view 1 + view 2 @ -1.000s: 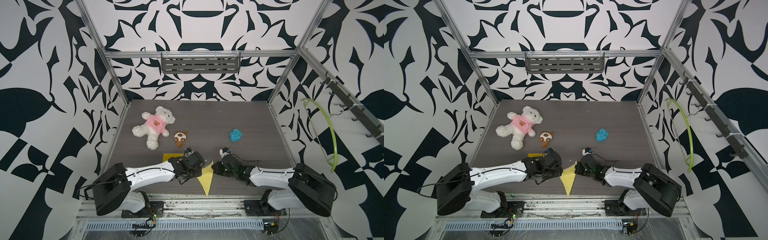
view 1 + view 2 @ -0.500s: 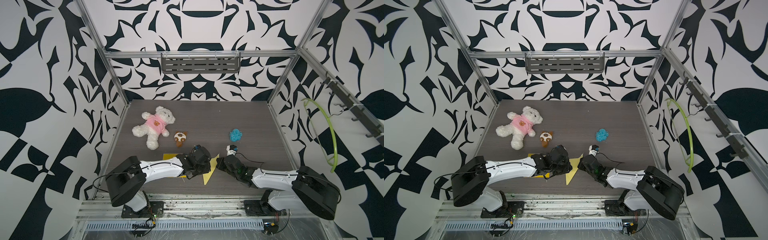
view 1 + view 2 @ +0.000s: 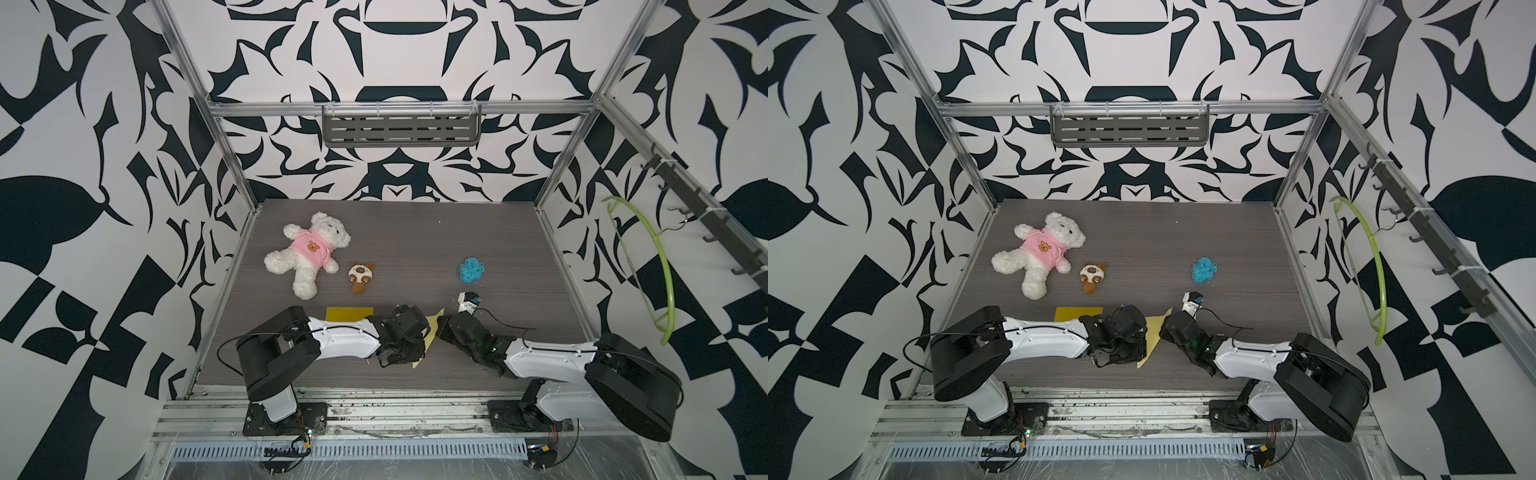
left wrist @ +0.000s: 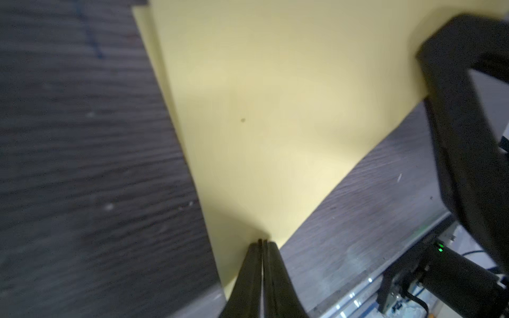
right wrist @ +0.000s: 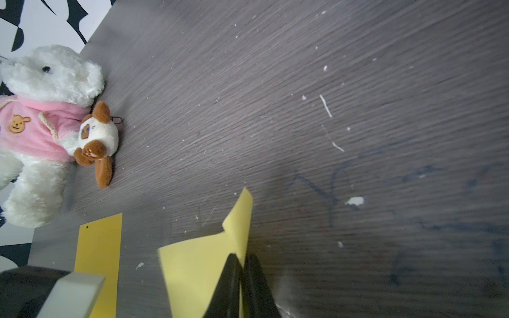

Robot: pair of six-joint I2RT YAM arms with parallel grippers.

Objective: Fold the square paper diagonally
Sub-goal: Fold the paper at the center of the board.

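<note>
Apparently, paper [image 4: 261, 110] pressed down under left end effector [image 4: 263, 243]

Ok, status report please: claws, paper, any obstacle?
Left claw pressing on paper corner. Right claw pinching another edge. Paper bent, tip raised. Card nearby, not touching paper.

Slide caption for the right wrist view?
Right gripper, jaws pinching the pale yellow paper, teddy bear in the background.
</note>
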